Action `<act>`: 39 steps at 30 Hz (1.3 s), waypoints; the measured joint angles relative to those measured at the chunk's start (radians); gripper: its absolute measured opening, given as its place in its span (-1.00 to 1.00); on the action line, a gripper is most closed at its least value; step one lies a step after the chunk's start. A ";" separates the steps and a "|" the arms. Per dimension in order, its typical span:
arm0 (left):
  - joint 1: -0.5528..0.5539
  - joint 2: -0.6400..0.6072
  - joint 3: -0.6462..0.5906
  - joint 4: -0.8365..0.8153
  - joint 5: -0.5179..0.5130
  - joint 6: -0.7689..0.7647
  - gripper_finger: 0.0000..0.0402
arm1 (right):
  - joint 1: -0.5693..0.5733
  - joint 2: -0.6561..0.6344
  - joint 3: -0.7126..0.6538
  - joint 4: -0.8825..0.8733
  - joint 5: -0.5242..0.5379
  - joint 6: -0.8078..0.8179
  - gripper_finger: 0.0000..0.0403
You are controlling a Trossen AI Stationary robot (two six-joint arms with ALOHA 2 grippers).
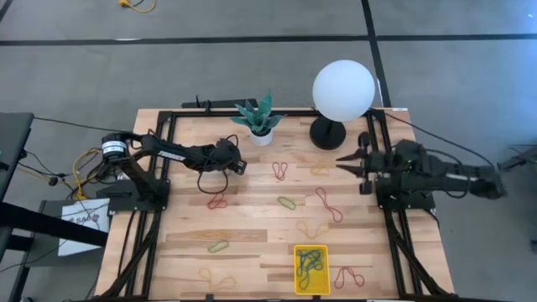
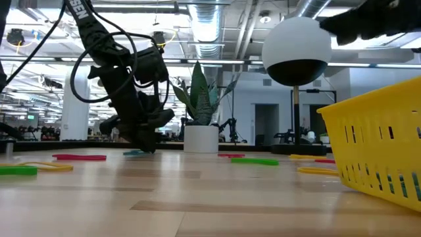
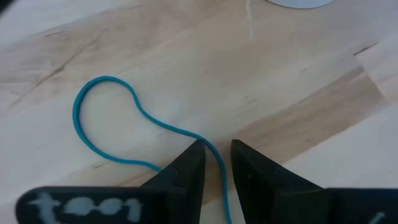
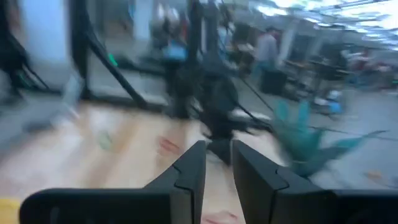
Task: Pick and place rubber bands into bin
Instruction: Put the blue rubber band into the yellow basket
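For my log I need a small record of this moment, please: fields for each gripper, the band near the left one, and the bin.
left gripper: low over table, fingers astride a teal rubber band, narrow gap, grip not confirmed
right gripper: raised beside the globe lamp, empty, narrow gap
bin: yellow, near table edge, bands already inside

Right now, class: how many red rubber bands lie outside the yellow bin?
4 red bands: one near the plant pot, one by the left gripper, one mid-table, one beside the bin; others may be hidden.

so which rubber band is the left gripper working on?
The teal rubber band: one strand runs between the left gripper fingers. It lies near the plant pot.
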 joint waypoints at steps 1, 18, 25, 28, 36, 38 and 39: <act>-0.004 0.001 0.000 -0.006 -0.011 0.000 -0.64 | -0.017 -0.026 -0.027 0.020 -0.056 0.052 -0.64; -0.115 0.019 -0.006 -0.017 -0.131 0.047 -0.99 | -0.004 -0.081 -0.196 0.064 0.046 0.331 -0.64; -0.206 -0.047 0.072 -0.018 -0.084 0.095 -1.00 | 0.037 -0.081 -0.196 0.076 0.049 0.343 -0.64; -0.261 -0.071 0.152 -0.016 -0.089 0.153 -1.00 | 0.055 -0.066 -0.196 0.070 0.076 0.351 -0.64; -0.452 -0.060 0.421 0.051 -0.021 0.383 -1.00 | 0.120 0.041 -0.196 0.136 0.156 0.351 -0.64; -0.503 -0.043 0.484 0.072 -0.008 0.438 -1.00 | 0.129 0.071 -0.196 0.170 0.183 0.351 -0.64; -0.525 -0.034 0.510 0.082 -0.005 0.460 -1.00 | 0.133 0.079 -0.196 0.181 0.188 0.351 -0.64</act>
